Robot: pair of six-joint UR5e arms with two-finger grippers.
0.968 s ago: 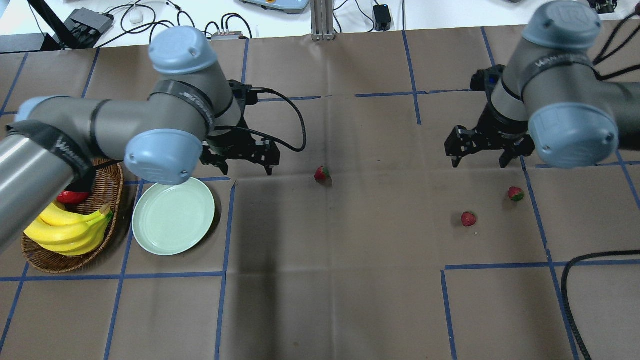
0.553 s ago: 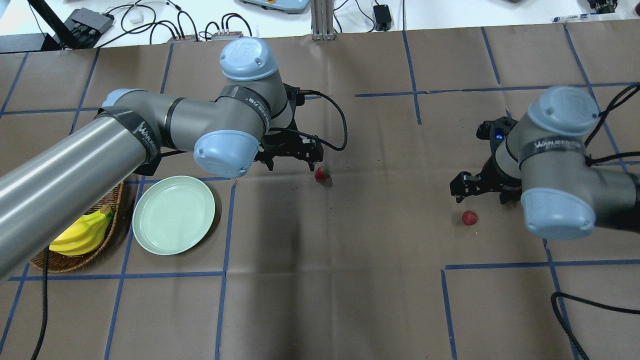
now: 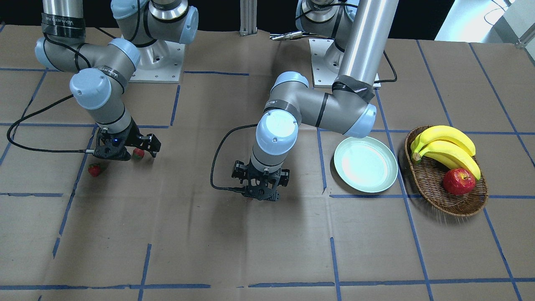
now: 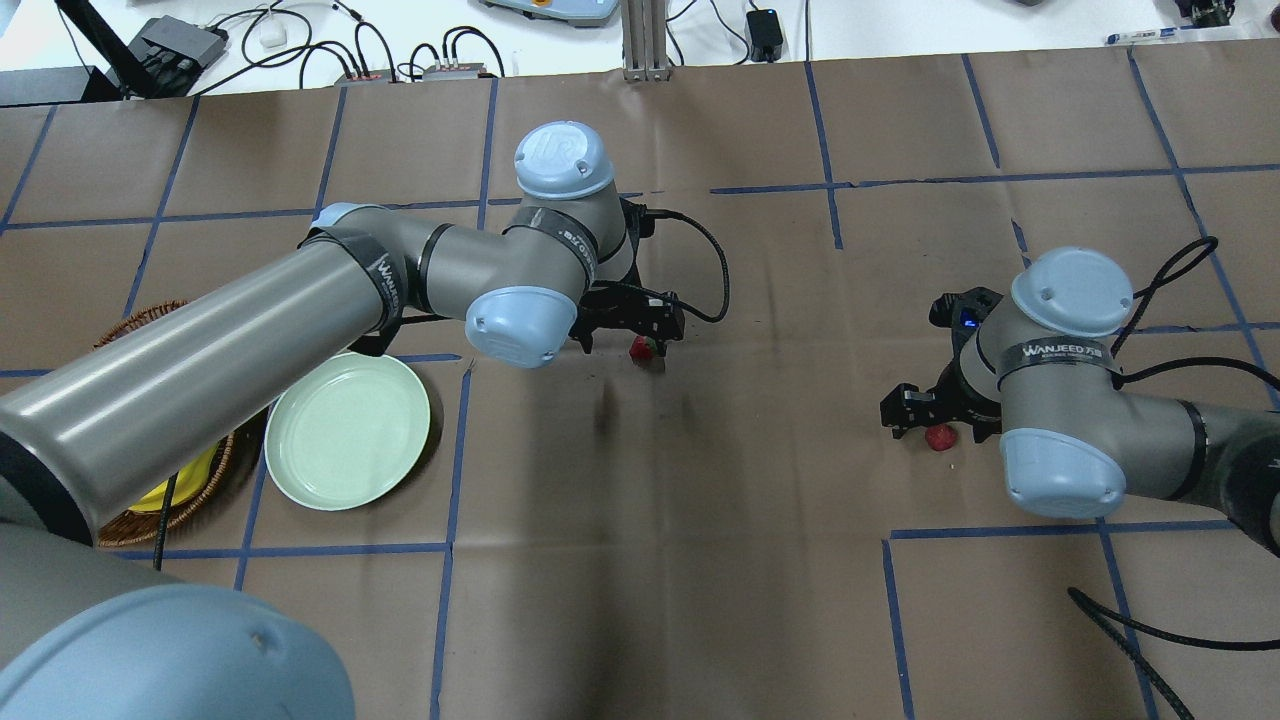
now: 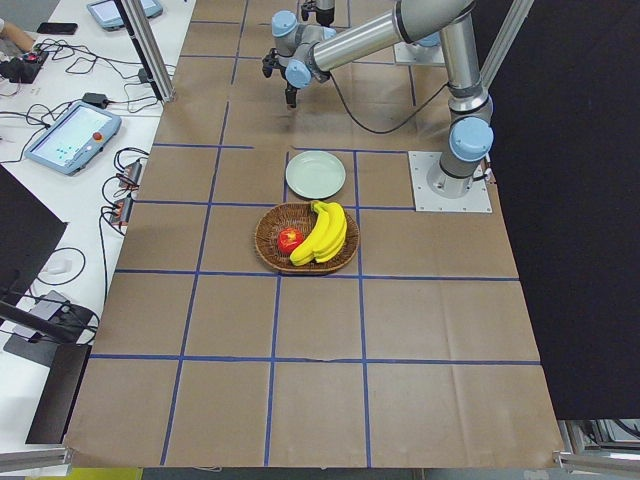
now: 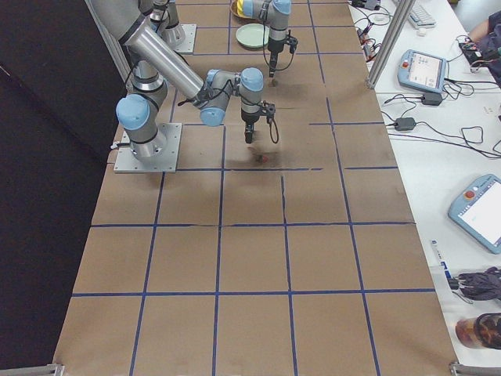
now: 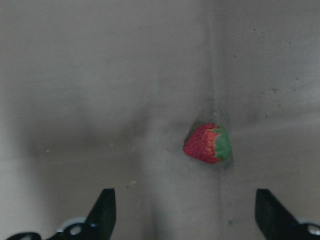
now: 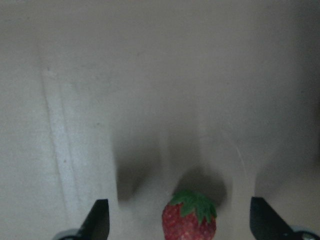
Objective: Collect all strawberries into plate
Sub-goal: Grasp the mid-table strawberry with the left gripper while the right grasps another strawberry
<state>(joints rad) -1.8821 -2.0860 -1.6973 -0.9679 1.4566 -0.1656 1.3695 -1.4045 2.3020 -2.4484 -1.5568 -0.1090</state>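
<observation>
One strawberry lies mid-table, just below my open left gripper. In the left wrist view this strawberry sits ahead of the spread fingers, slightly right of centre. A second strawberry lies between the fingers of my open right gripper, low over the table. It shows in the right wrist view and the front view. The third strawberry lies just beyond the right gripper and is hidden by the arm in the overhead view. The mint-green plate is bare.
A wicker basket with bananas and a red apple stands beside the plate, on its far side from the grippers. The left arm's thick link reaches over the basket. A black cable lies at the front right.
The left gripper has moved right to the middle strawberry. The right gripper has moved nearer and down around the second strawberry, and its arm now hides the third strawberry in the overhead view.
</observation>
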